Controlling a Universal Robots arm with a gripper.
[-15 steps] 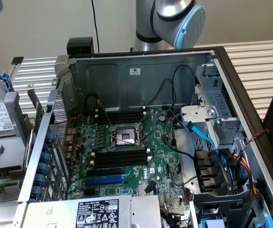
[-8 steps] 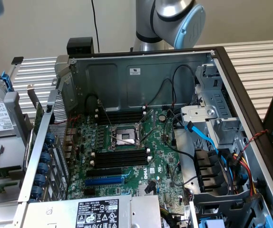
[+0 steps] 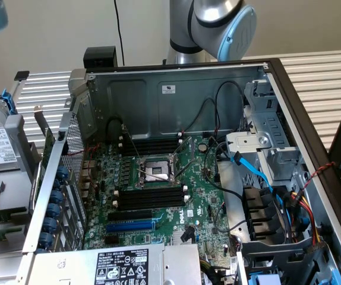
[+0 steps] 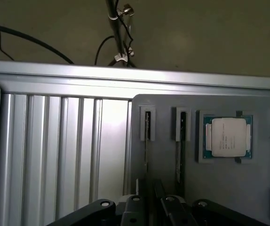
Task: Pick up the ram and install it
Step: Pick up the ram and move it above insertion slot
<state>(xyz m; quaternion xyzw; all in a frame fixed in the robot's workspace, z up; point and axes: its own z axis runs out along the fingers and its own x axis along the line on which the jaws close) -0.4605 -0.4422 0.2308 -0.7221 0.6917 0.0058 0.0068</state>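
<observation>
Where the tray (image 4: 252,188) is slotted, ram (image 4: 147,126) seemingly stands.

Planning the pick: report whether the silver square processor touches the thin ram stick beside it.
Apart. The wrist view shows bare grey tray between processor and ram stick.

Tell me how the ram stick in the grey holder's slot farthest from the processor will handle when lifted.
The ram shows as a thin edge upright in a slot of the grey holder, so it is probably light and stiff. Once out of the slot it would likely tip over. Pulled askew, it may bind in that narrow slot.
</observation>
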